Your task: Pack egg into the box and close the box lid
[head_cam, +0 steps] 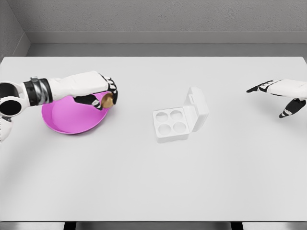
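Observation:
A brown egg (108, 100) is held in my left hand (106, 97), whose fingers are curled around it just above the right rim of a pink plate (67, 120). The white egg box (180, 119) sits at the table's middle, its several round cups empty and its lid (198, 108) standing open on the right side. My right hand (280, 96) hovers at the far right with fingers spread, holding nothing.
The white table (153, 177) spreads wide in front of the box and plate. A grey wall runs along the table's far edge.

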Controlling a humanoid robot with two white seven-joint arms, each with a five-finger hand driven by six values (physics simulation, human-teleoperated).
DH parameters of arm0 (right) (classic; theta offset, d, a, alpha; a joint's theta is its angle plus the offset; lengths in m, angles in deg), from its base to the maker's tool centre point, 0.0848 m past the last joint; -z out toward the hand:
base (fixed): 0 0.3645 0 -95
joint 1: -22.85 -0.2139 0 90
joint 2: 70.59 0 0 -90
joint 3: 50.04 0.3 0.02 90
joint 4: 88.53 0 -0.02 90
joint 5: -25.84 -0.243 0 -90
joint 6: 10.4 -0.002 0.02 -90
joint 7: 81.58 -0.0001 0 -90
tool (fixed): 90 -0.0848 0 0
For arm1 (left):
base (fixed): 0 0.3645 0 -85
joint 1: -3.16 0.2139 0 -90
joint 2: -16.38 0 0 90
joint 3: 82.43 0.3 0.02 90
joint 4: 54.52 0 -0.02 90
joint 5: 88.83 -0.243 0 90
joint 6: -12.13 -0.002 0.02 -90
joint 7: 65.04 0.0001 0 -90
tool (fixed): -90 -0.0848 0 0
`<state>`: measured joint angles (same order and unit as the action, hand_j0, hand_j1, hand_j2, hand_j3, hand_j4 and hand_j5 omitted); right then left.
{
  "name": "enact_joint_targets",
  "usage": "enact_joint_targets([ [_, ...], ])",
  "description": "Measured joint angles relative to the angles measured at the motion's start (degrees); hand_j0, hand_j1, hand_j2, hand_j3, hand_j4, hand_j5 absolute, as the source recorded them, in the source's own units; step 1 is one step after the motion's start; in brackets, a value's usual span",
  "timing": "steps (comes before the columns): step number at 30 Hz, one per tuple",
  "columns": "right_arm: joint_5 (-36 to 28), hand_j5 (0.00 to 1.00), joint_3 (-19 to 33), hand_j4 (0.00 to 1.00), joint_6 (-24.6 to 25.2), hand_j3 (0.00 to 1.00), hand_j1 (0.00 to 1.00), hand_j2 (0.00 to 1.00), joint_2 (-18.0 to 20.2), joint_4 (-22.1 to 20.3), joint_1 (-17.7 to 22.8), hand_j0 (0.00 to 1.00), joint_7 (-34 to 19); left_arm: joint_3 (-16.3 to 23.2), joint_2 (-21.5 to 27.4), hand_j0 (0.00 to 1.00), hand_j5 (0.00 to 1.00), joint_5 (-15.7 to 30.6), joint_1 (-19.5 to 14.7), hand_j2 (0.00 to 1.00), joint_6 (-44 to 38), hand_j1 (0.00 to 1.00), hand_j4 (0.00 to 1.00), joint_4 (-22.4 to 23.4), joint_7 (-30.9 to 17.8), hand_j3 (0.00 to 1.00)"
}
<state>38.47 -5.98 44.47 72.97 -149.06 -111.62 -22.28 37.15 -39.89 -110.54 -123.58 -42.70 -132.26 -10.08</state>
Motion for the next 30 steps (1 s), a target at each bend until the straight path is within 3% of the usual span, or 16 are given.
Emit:
enact_joint_targets([
  [30, 0.0, 1.0, 0.0, 1.0, 0.0, 1.0, 1.0, 1.0, 0.0, 0.0, 0.0, 1.0, 0.0, 3.3, -7.9, 0.39, 0.39, -0.4, -0.1, 0.39, 0.0, 0.39, 0.39, -1.9, 0.0, 0.39],
])
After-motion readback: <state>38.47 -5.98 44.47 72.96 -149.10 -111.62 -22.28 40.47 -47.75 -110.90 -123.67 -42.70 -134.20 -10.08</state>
